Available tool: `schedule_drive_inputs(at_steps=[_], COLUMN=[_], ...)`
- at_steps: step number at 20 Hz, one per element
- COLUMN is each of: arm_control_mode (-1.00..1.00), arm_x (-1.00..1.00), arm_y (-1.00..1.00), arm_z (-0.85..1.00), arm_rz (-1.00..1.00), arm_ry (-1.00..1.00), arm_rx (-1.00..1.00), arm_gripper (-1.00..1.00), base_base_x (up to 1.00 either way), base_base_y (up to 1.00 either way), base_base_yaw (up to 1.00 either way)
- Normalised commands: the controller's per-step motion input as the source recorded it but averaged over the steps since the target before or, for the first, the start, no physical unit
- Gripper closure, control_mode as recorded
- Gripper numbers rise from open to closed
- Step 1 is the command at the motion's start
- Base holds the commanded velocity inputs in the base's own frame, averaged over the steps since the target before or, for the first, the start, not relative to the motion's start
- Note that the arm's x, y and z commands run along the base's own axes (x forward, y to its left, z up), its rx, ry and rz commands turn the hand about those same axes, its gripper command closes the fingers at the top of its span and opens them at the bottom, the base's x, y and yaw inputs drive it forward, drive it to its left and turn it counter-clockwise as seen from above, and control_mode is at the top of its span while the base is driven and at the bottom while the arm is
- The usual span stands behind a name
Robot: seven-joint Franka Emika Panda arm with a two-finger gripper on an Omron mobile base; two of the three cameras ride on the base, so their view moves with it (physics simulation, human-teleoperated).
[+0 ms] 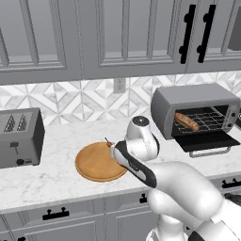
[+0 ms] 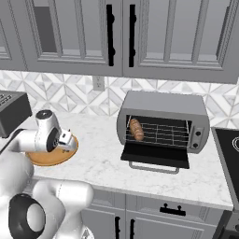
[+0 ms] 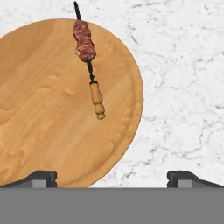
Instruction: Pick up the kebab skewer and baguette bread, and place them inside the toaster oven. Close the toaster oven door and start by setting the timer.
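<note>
So you're about halfway through the loading part, I'd say. The baguette bread (image 1: 187,121) is already lying on the wire rack (image 2: 161,132) inside the toaster oven (image 1: 197,110), toward the left end of the rack in both base views. That half looks done.

The kebab skewer (image 3: 89,61) isn't picked up yet. In the hand view it lies on the round wooden board (image 3: 52,127), upper middle of the frame, meat chunks toward the top and the little wooden handle pointing down toward you. Its dark tip pokes just past the board's top edge.

Your gripper (image 3: 111,177) hovers above the board with its fingers spread wide, one tip in each bottom corner area of the hand view, nothing between them. The skewer sits well up-frame of the fingertips, so you'll probably need to move that way and come down before closing.

The toaster oven door (image 2: 156,155) is folded down flat and open, at the right of the left base view, which is handy for the second drop-off.

Left to do, as I read it: grab the skewer, get it into the oven, swing the door shut, then turn the timer on the control strip (image 2: 198,135).
</note>
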Motion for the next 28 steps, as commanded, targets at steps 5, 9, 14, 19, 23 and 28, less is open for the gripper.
schedule_drive_inputs(at_steps=[5, 9, 14, 19, 23, 28], arm_control_mode=[-1.0, -1.0, -1.0, -1.0, -1.0, -1.0], arm_x=[0.52, 0.43, 0.33, 0.25, 0.24, 0.0], arm_y=[0.17, 0.05, 0.07, 0.06, 0.05, 0.09], arm_z=[-0.33, -0.45, -0.37, -0.28, -0.28, -0.15], arm_rz=[0.06, 0.06, 0.05, 0.03, 0.02, 0.0], arm_ry=[0.12, 0.13, 0.04, 0.01, 0.01, 0.0], arm_rx=[0.0, 0.0, -0.01, -0.01, -0.01, 0.0], arm_gripper=[-1.0, -1.0, -1.0, -1.0, -1.0, -1.0], base_base_x=[0.0, 0.0, 0.0, 0.0, 0.0, 0.0], base_base_y=[0.0, 0.0, 0.0, 0.0, 0.0, 0.0], base_base_yaw=[0.0, 0.0, 0.0, 0.0, 0.0, 0.0])
